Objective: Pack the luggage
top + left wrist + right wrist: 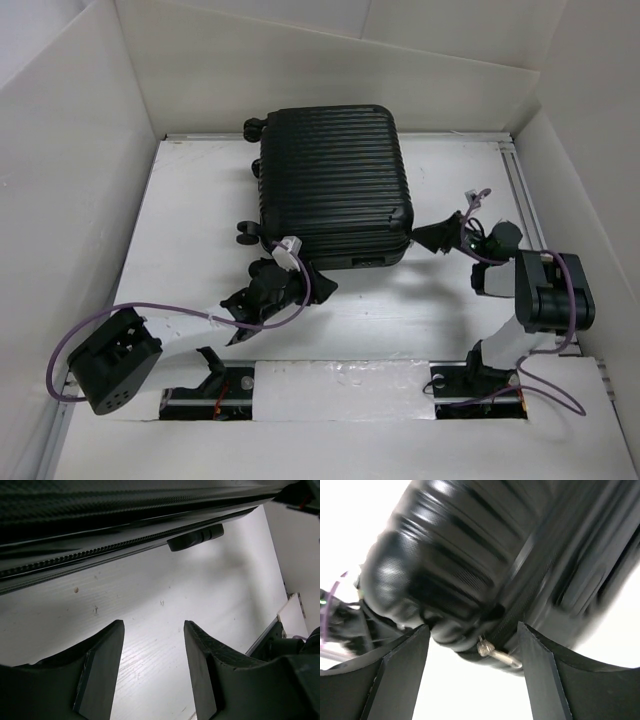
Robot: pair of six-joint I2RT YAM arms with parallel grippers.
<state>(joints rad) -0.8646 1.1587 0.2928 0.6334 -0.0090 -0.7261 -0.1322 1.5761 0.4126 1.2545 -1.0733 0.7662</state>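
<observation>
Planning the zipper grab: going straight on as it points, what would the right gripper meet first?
Probably the zipper pull at the luggage corner, between its open jaws; depth is unclear.

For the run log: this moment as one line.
luggage: flat, lid down; left hand: open, empty; right hand: open, at zipper pull
</observation>
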